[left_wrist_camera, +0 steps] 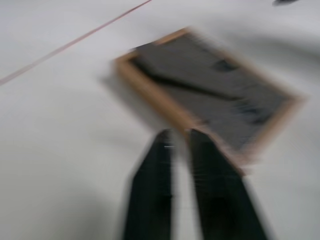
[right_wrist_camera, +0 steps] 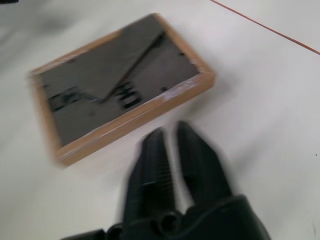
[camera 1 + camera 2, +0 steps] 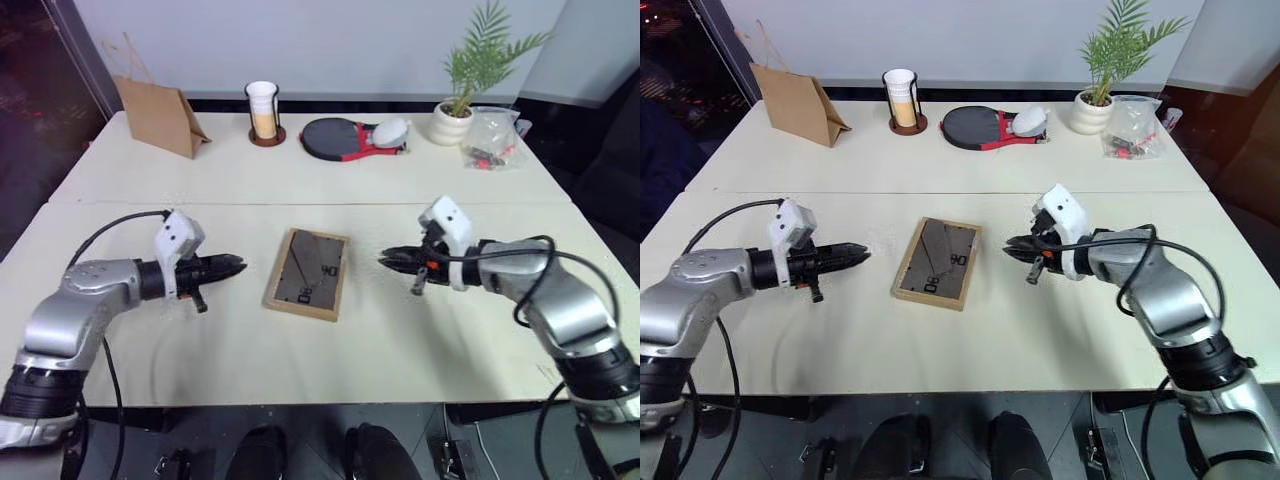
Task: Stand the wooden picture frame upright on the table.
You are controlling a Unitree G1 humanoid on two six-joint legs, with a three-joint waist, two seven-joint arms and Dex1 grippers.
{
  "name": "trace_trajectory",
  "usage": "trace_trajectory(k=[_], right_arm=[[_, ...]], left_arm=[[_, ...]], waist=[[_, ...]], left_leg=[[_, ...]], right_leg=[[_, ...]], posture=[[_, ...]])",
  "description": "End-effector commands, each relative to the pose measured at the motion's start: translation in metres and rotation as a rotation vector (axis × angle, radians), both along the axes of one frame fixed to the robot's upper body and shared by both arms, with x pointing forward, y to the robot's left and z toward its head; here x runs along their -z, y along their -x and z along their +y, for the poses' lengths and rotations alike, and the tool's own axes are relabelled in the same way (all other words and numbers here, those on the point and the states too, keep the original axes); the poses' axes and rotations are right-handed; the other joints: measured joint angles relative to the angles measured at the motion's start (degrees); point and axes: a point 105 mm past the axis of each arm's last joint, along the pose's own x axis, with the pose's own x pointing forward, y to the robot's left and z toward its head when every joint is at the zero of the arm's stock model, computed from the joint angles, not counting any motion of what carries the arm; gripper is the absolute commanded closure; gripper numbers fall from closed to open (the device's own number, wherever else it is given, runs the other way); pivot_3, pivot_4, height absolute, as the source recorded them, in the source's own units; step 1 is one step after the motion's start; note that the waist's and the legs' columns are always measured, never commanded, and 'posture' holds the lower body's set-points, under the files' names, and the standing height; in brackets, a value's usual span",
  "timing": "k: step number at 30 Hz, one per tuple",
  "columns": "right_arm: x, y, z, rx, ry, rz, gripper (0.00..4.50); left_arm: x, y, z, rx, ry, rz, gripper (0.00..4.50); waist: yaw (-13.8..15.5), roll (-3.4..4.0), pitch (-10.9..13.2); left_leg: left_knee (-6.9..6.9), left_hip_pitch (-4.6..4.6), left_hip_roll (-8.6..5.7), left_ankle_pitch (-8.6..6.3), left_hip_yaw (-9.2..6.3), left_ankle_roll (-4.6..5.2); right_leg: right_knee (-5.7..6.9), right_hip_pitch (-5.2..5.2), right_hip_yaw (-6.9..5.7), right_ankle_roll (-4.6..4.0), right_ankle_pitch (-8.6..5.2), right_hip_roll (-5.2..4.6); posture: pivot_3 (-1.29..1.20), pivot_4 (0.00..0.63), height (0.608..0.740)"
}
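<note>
The wooden picture frame (image 3: 308, 273) lies flat in the middle of the table (image 3: 400, 340), dark glossy panel facing up. My left gripper (image 3: 238, 265) hovers a short way off the frame's left side, pointing at it, fingers shut and empty. On the opposite side my right gripper (image 3: 385, 258) points at the frame's right edge, also shut with nothing in it. The left wrist view shows the frame (image 1: 210, 92) just beyond the closed fingers (image 1: 160, 165). In the right wrist view the frame (image 2: 120, 82) sits just past the closed fingers (image 2: 150, 160). Neither gripper touches the frame.
Along the table's far side stand a brown paper bag (image 3: 160, 115), a cup in a dark holder (image 3: 263, 112), a black and red paddle (image 3: 340, 138), a potted plant (image 3: 455, 110) and a clear plastic bag (image 3: 492, 138). A thin seam (image 3: 300, 203) crosses the tabletop behind the frame.
</note>
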Motion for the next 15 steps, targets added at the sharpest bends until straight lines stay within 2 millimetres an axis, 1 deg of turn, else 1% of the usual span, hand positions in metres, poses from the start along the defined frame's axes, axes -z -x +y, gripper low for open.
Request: trace_trajectory(k=[1, 5, 9, 12, 15], right_arm=[[0.001, -0.012, 0.011, 0.027, 0.024, -0.058, 4.49], [0.023, -0.026, 0.025, 0.078, 0.032, -0.034, 4.49], [0.035, -0.034, 0.036, 0.08, 0.052, -0.028, 4.49], [0.046, -0.03, 0.052, 0.027, 0.042, 0.009, 4.49], [0.052, -0.023, 0.068, -0.025, 0.026, 0.039, 4.49]], left_arm=[[0.004, -0.01, -0.01, -0.008, -0.075, -0.069, 4.47], [0.024, -0.012, -0.033, 0.036, -0.074, -0.039, 4.47], [0.037, -0.015, -0.041, 0.042, -0.059, -0.009, 4.47], [0.043, -0.008, -0.045, 0.071, -0.063, 0.02, 4.47], [0.042, 0.004, -0.05, 0.117, -0.038, 0.062, 4.47]], waist=[[-0.06, -0.01, -0.01], [-0.17, 0.0, -0.02], [-0.19, 0.0, -0.02], [-0.26, 0.0, -0.02], [-0.5, -0.01, -0.03]], left_leg=[[0.0, 0.0, 0.0, -0.02, 0.01, 0.03], [0.01, -0.03, 0.02, -0.02, 0.03, 0.04], [0.05, -0.03, 0.02, -0.02, 0.03, 0.04], [0.08, -0.03, 0.03, -0.02, 0.02, 0.04], [0.1, -0.02, 0.04, -0.03, 0.02, 0.04]], right_leg=[[0.0, 0.0, 0.0, 0.0, 0.0, 0.0], [0.01, -0.04, 0.01, 0.01, 0.0, 0.01], [0.06, -0.06, 0.01, 0.01, 0.0, 0.02], [0.08, -0.05, 0.0, 0.01, 0.0, 0.02], [0.09, -0.04, 0.01, 0.01, 0.0, 0.02]], posture=[[0.0, 0.15, 0.74], [0.0, 0.15, 0.74], [0.0, 0.15, 0.74], [0.0, 0.15, 0.74], [0.0, 0.15, 0.74]])
